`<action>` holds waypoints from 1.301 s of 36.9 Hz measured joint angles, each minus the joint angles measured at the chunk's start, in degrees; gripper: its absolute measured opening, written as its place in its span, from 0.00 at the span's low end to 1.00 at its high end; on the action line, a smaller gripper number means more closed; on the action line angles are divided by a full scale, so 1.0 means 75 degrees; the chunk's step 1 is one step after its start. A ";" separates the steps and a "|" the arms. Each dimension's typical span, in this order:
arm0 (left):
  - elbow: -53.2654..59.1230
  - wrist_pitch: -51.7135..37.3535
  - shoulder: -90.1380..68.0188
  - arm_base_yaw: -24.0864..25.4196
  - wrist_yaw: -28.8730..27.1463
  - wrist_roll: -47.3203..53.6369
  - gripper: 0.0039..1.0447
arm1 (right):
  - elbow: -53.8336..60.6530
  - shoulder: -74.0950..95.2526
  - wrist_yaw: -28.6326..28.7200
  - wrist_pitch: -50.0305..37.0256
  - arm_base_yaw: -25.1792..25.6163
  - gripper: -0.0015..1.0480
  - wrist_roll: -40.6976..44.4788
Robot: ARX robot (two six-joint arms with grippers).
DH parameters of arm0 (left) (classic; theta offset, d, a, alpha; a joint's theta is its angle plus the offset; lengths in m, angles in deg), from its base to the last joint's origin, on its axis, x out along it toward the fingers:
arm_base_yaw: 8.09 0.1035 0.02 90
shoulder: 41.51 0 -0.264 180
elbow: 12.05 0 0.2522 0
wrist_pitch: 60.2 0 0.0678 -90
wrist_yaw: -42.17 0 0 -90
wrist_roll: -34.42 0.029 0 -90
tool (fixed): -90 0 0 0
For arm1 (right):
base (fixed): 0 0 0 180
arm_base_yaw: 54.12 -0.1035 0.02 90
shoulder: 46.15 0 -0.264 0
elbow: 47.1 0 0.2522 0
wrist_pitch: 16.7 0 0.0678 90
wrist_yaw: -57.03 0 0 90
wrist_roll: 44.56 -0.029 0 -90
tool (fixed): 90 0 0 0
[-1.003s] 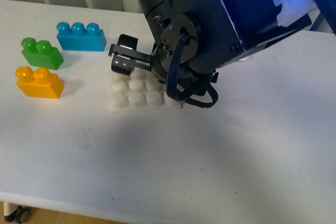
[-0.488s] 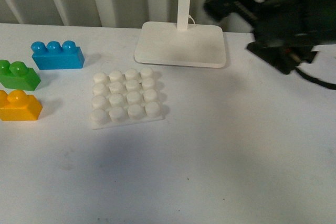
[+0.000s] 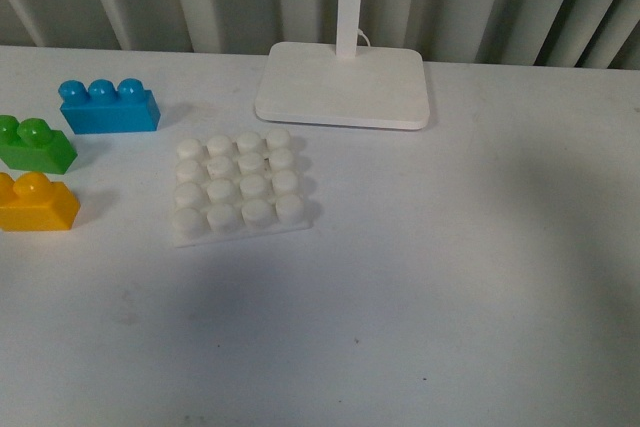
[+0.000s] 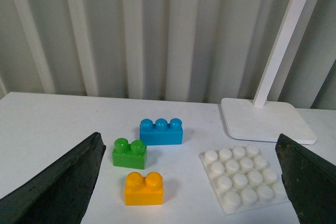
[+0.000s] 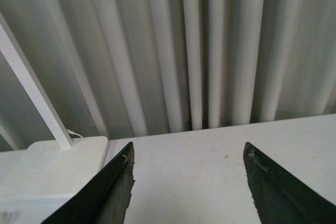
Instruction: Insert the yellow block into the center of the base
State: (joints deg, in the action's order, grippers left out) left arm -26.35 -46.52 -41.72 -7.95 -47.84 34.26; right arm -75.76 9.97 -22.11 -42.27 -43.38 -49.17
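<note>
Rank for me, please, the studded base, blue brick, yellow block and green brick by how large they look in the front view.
1. base
2. blue brick
3. yellow block and green brick: these look alike and both are cut off by the picture's edge, so they are unranked.
</note>
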 joint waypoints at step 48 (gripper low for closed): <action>0.0000 0.0003 0.0000 0.0000 0.0000 0.0000 0.94 | 0.1944 -0.5511 -0.1443 0.3244 -0.1411 0.01 0.0586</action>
State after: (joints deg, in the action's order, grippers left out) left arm -26.35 -46.50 -41.72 -7.95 -47.84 34.26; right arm -61.18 -31.36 -32.93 -17.94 -53.95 -44.77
